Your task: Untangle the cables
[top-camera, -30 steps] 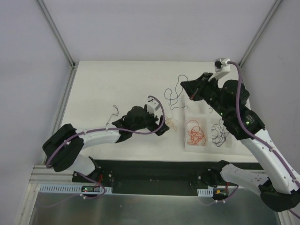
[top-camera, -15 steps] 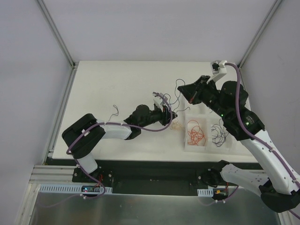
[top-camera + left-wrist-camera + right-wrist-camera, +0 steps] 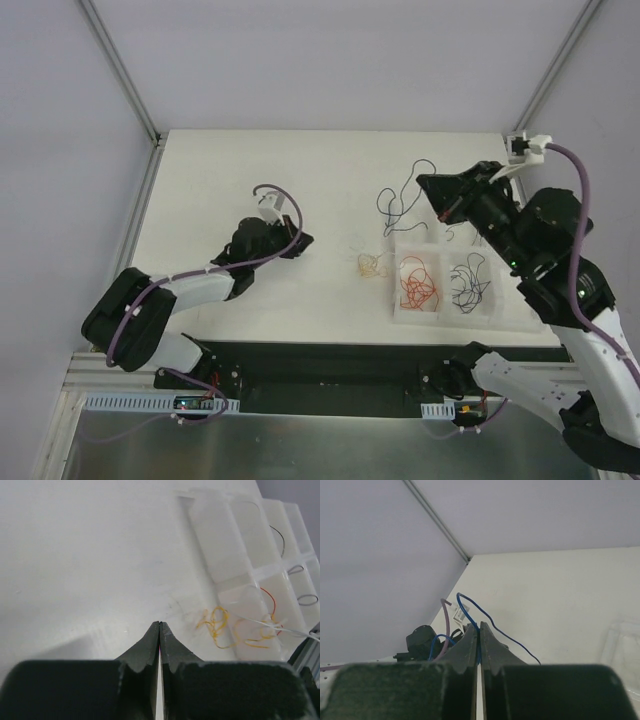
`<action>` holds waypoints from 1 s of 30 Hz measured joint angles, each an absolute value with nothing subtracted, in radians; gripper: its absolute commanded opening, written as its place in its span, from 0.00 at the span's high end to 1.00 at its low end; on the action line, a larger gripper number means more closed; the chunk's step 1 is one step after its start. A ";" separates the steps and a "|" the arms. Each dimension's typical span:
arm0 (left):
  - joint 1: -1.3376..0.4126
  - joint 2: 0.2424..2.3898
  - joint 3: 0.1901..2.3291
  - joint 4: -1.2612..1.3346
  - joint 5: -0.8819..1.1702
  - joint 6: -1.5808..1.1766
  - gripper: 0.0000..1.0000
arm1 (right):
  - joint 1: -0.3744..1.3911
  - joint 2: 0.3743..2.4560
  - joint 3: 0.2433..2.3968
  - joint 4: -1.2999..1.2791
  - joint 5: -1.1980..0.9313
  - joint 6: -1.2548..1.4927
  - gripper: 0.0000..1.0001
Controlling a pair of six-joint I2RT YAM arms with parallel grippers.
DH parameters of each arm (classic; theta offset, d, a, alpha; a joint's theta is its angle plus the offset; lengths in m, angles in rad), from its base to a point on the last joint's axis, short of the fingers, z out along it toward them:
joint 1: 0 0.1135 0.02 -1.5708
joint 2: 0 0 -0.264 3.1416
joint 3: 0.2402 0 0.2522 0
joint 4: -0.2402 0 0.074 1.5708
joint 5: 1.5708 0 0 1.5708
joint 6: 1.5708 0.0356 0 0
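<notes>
A thin blue cable (image 3: pixel 470 607) is pinched in my right gripper (image 3: pixel 479 625), which is shut on it. From above, this cable (image 3: pixel 392 205) dangles in loops from the right gripper (image 3: pixel 420 182) above the table's back right. A small yellowish cable tangle (image 3: pixel 368 265) lies on the table just left of the tray. My left gripper (image 3: pixel 305 239) hovers to its left, apart from it. Up close, the left gripper (image 3: pixel 159 624) is shut with nothing visible between its fingers, and the yellow tangle (image 3: pixel 216 625) lies ahead to the right.
A clear divided tray (image 3: pixel 445 312) sits at the front right, with orange cables (image 3: pixel 418 283) in one compartment and black cables (image 3: pixel 465 280) in the other. The tray (image 3: pixel 220 555) also fills the left wrist view's right side. The white walls' frame posts stand at the table's back corners.
My left gripper closed near the yellowish tangle, then drew back to the left. The right arm swung right and lifted the blue cable with it.
</notes>
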State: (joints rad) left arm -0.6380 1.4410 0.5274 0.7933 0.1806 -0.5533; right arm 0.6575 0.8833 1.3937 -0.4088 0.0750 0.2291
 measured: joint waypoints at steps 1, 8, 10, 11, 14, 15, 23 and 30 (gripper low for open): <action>-0.595 1.414 0.519 0.746 0.180 -0.575 1.00 | 0.657 0.866 1.400 -0.413 0.093 0.219 0.99; -0.540 1.286 0.559 0.565 0.310 -0.572 0.38 | 0.657 0.847 1.456 -0.422 0.168 0.170 0.99; -0.552 1.266 0.576 0.595 0.363 -0.558 0.01 | 0.657 0.878 1.466 -0.421 0.157 0.171 0.99; -0.559 1.253 0.574 0.613 0.368 -0.545 0.01 | 0.657 0.892 1.467 -0.420 0.149 0.171 0.99; -0.611 1.208 0.547 0.727 0.374 -0.525 0.01 | 0.657 0.943 1.467 -0.421 0.117 0.178 0.99; -0.631 1.205 0.544 0.763 0.381 -0.518 0.01 | 0.657 0.958 1.467 -0.422 0.105 0.181 0.99; -0.768 1.402 0.611 1.044 0.497 -0.501 0.27 | 0.657 1.001 1.467 -0.400 0.014 0.237 0.99; -0.805 1.482 0.613 1.146 0.495 -0.501 0.07 | 0.657 1.026 1.496 -0.323 -0.077 0.315 0.99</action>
State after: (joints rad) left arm -0.8055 1.4818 0.6128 1.1458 0.4946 -0.5007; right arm 0.6567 1.0264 1.4960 -0.3233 -0.0772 0.3153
